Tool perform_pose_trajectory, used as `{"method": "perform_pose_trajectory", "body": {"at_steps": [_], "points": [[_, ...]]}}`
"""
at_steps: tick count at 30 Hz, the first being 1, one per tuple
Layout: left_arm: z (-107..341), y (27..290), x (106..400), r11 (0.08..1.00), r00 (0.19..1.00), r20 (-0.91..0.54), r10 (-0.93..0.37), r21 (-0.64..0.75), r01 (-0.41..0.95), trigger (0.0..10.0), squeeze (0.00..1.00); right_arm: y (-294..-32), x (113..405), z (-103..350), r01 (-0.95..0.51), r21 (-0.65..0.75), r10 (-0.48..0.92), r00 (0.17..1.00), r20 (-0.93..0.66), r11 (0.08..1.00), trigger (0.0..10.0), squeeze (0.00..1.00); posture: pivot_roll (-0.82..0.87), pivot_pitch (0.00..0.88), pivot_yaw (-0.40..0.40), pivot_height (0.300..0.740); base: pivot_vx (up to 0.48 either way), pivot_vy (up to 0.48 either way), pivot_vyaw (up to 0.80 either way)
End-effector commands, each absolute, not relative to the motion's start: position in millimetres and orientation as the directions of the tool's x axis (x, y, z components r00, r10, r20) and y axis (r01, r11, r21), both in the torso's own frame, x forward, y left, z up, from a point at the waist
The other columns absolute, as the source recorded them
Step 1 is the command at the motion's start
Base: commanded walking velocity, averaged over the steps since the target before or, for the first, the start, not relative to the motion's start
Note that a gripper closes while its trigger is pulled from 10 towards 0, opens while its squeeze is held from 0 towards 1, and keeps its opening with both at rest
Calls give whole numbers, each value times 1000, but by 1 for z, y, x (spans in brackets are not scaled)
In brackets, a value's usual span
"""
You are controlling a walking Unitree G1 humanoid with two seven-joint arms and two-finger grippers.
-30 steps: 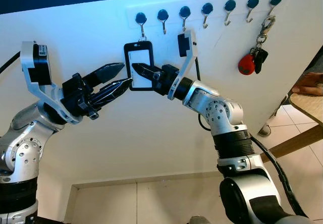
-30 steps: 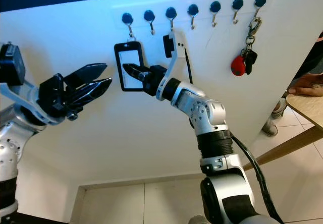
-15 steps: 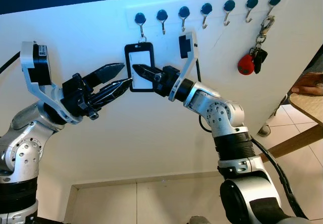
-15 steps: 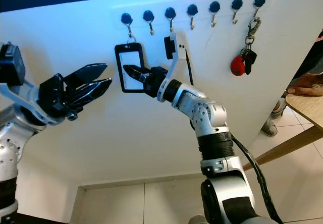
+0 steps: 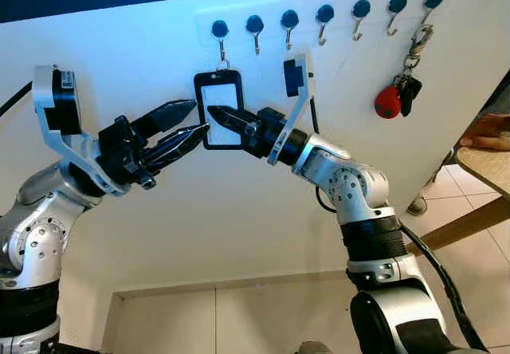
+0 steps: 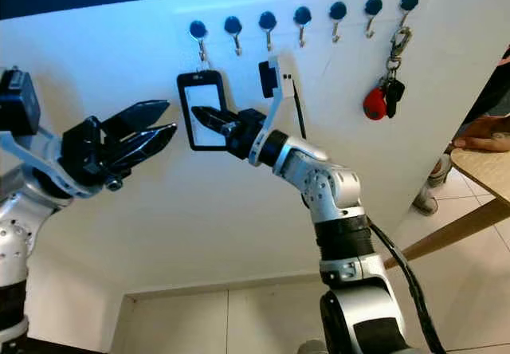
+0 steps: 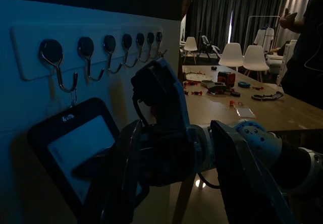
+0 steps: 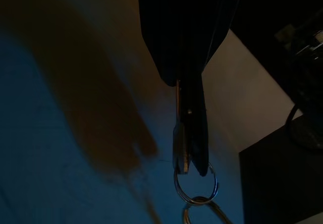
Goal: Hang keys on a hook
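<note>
White wall (image 5: 239,210) is carrying a hook rail (image 5: 323,11) along its upper edge. Right claw (image 5: 217,115) is clenching the keys, whose black tag (image 5: 219,108) is hanging under the leftmost hook (image 5: 221,32). Left claw (image 5: 191,123) is hovering released just beside.

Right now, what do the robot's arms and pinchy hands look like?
Both arms are shiny silver metal with round joints and black ribbed bands. A thick black cable runs along the right arm. The left gripper and the right gripper each have two long, pointed black fingers, with a white bracket carrying a black camera box above each wrist.
</note>
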State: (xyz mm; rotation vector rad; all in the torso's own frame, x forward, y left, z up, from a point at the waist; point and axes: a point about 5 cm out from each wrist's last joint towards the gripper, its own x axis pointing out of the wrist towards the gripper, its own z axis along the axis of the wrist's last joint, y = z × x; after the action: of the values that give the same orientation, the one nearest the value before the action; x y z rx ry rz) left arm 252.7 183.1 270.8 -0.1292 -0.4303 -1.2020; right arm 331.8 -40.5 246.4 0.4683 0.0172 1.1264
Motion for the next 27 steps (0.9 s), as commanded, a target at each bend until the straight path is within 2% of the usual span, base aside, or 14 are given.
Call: {"method": "perform_pose_trajectory", "body": {"at_steps": [1, 3, 4, 5, 6, 7, 8, 9, 10, 17, 24, 25, 27], "points": [[275, 183, 250, 350, 274, 370, -887, 155, 924, 10000, 0, -33, 326, 235, -866, 389, 898, 405, 173, 315, 0, 0, -152, 108, 83, 740, 0, 0, 0], [275, 183, 250, 350, 274, 370, -888, 156, 924, 10000, 0, -33, 326, 235, -866, 388, 898, 405, 172, 316, 0, 0, -152, 108, 83, 740, 0, 0, 0], [275, 183, 250, 349, 273, 370, -888, 156, 924, 10000, 0, -33, 326, 234, -868, 373, 898, 409, 160, 329, 1137, 0, -152, 108, 83, 740, 0, 0, 0], [275, 183, 250, 349, 273, 369, -888, 156, 924, 10000, 0, -33, 326, 233, -869, 362, 899, 412, 152, 337, 3843, 0, -153, 109, 83, 740, 0, 0, 0], [275, 183, 250, 349, 273, 369, -888, 156, 924, 10000, 0, -33, 326, 233, -869, 362, 899, 412, 152, 337, 3843, 0, -153, 109, 83, 740, 0, 0, 0], [275, 183, 250, 348, 272, 369, -889, 157, 924, 10000, 0, -33, 326, 232, -870, 355, 899, 413, 148, 341, 8314, 0, -153, 109, 83, 740, 0, 0, 0], [274, 183, 250, 348, 272, 369, -889, 157, 924, 10000, 0, -33, 327, 231, -867, 356, 897, 419, 142, 349, 10000, 0, -153, 109, 83, 740, 0, 0, 0], [274, 183, 250, 348, 272, 369, -889, 156, 924, 10000, 0, -33, 327, 231, -864, 357, 895, 424, 140, 354, 10000, 973, -153, 109, 83, 740, 0, 0, 0], [274, 183, 249, 348, 272, 369, -889, 156, 924, 10000, 0, -33, 327, 231, -861, 362, 892, 429, 140, 358, 10000, 1000, -152, 112, 84, 740, 0, 0, 0], [274, 183, 249, 344, 269, 370, -889, 154, 926, 10000, 0, -35, 327, 227, -854, 372, 891, 435, 130, 363, 10000, 1000, -152, 112, 84, 740, 0, 0, 0], [272, 182, 246, 317, 249, 358, -900, 145, 937, 10000, 0, -44, 318, 191, -819, 439, 904, 427, 37, 369, 10000, 1000, -151, 115, 84, 740, 0, 0, 0], [271, 182, 245, 314, 247, 354, -902, 146, 938, 10000, 0, -46, 314, 179, -813, 452, 910, 415, 7, 367, 10000, 906, -151, 116, 84, 740, 0, 0, 0], [271, 182, 245, 314, 247, 354, -902, 146, 938, 10000, 0, -46, 314, 179, -813, 452, 910, 415, 7, 367, 10000, 906, -151, 116, 84, 740, 0, 0, 0]]}}
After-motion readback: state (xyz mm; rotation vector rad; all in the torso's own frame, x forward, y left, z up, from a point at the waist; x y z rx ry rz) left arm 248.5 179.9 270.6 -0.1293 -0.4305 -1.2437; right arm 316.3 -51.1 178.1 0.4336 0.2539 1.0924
